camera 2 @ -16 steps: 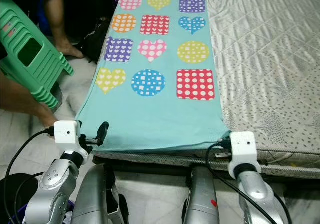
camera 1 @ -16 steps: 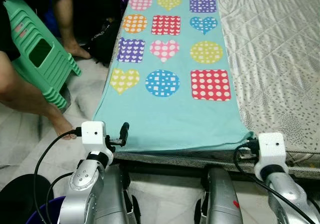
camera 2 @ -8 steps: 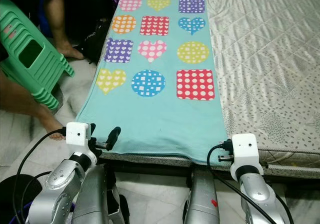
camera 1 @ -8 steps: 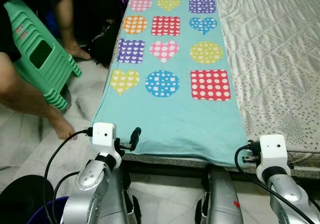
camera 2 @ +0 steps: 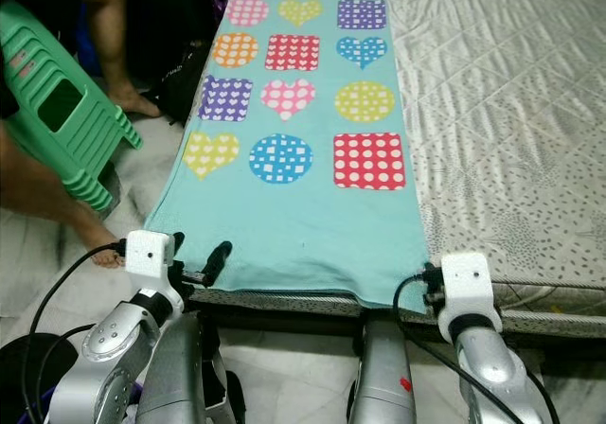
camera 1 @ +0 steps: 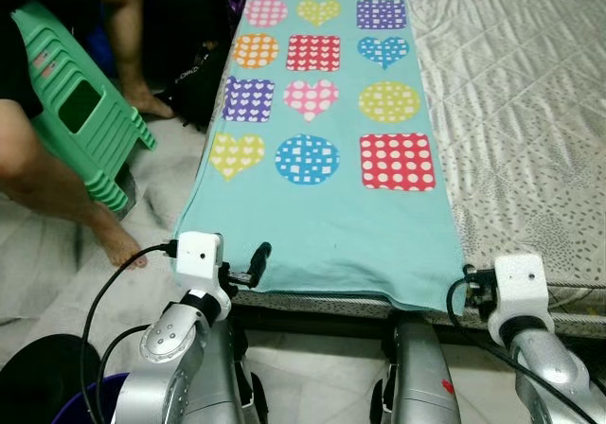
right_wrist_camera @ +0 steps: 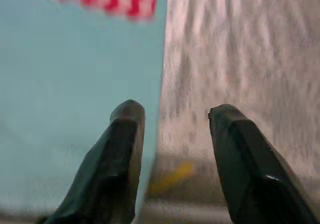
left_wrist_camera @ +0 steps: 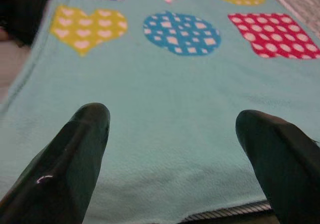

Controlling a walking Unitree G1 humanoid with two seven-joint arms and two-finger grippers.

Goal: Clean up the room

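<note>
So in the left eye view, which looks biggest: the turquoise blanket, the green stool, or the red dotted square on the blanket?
Largest to smallest, as they appear:
1. Turquoise blanket, running the length of the bed.
2. Green stool, partly cut off at the frame edge, so its full extent is unsure.
3. Red dotted square, clearly the smallest.

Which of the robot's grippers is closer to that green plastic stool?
Left. The left gripper sits at the blanket's near-left corner, on the green stool's side; the right gripper is at the near-right corner.

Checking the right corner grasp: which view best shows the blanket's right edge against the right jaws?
The right wrist view: the blanket edge runs between the open right gripper jaws, mattress beyond. The eye views hide those jaws behind the wrist.
</note>
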